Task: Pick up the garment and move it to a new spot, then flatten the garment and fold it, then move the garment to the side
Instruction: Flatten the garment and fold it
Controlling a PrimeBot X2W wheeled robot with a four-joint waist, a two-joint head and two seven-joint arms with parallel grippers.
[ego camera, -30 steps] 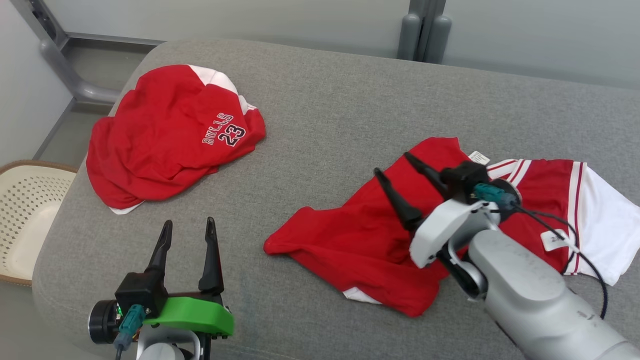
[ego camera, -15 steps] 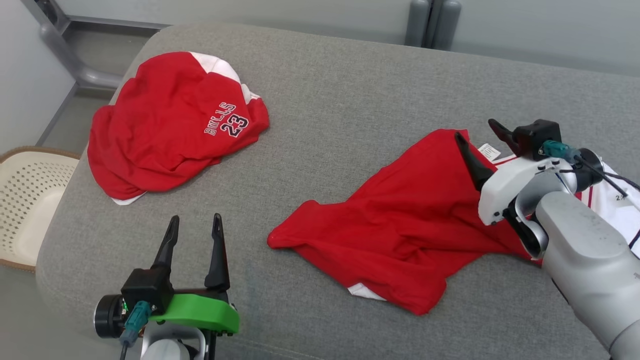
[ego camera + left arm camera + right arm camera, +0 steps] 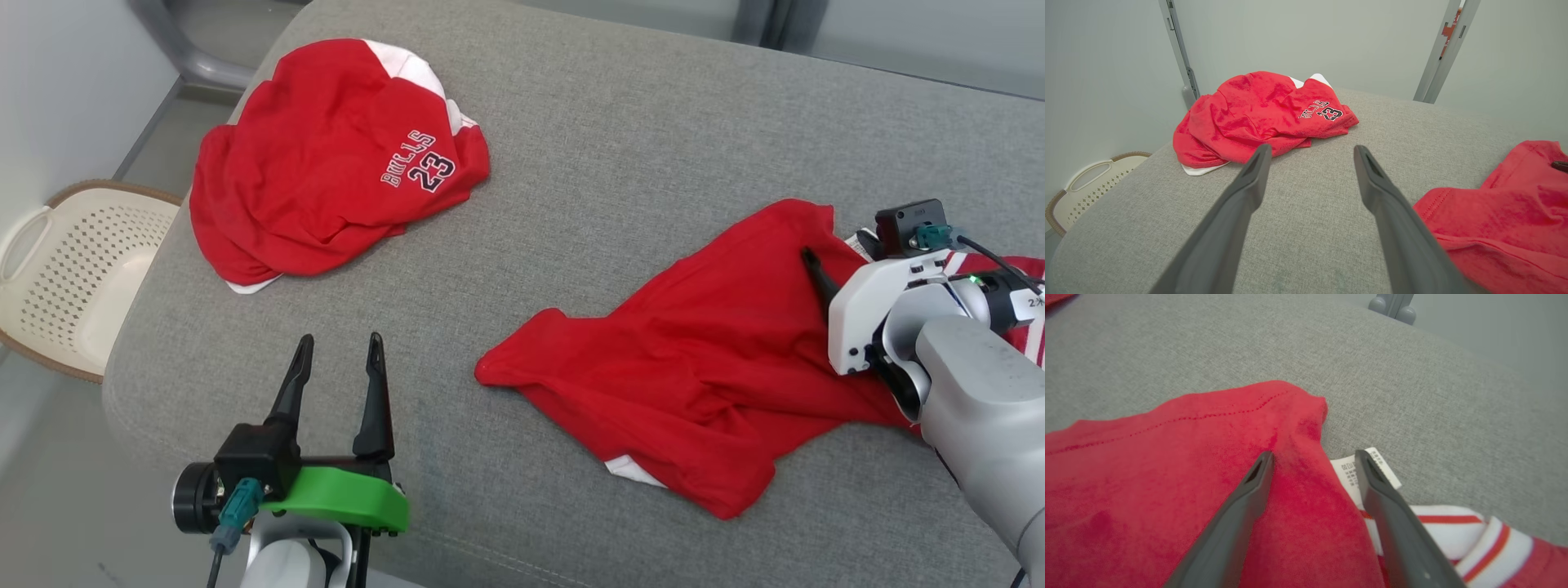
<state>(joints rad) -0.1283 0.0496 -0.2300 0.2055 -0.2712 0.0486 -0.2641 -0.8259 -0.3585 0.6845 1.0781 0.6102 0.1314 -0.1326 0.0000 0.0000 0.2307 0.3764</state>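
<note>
A crumpled red garment (image 3: 702, 384) lies at about 4 o'clock on a grey cushion (image 3: 612, 147) in the head view, with one corner trailing toward 9 o'clock and a sliver of white hem showing at its near edge. The right gripper (image 3: 1312, 457) is at the garment's far corner, at 2 o'clock of the cloth. Its two dark fingers are spread wide and clasp nothing. In the right wrist view one finger (image 3: 1249, 490) lies over the red fabric and the other crosses a white care label (image 3: 1349, 469) beside a white, red-striped collar (image 3: 1453, 526). Whether the tips press into the cloth cannot be told.

The left gripper (image 3: 340, 343) hangs at 7 o'clock of the cushion, well apart from the garment. It is also released, with its fingers parted over bare grey fabric and pointing toward 12 o'clock.

A second red jersey (image 3: 326, 171), printed with the number 23, sits bunched at 10 o'clock. A cream perforated basket (image 3: 65, 269) stands off the cushion at 9 o'clock.
</note>
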